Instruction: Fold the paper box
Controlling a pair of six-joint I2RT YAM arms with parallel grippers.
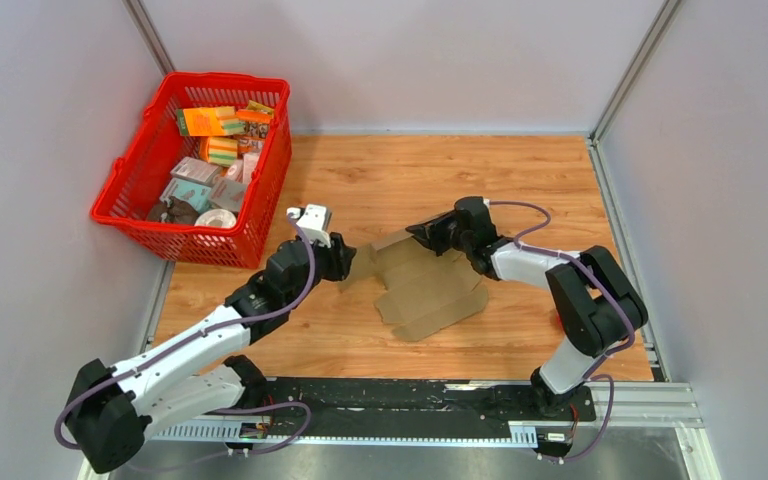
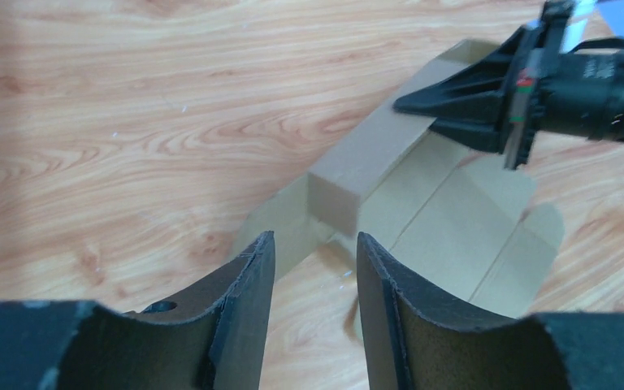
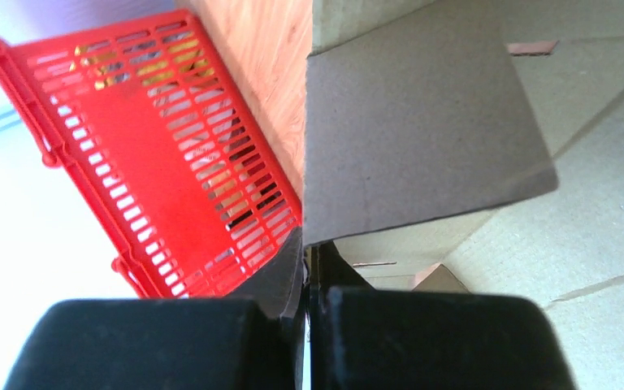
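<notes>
Right end effector (image 3: pixel 307 262) pinches paper box (image 3: pixel 422 138); red basket (image 1: pixel 210 244) holds packets (image 1: pixel 208 121).

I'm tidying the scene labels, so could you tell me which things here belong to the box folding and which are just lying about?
In use: paper box, partly folded; right gripper, pinching its raised panel; left gripper, open at the box's left end.
Lying about: red basket at the far left of the table; the sponges and packets inside it.
</notes>
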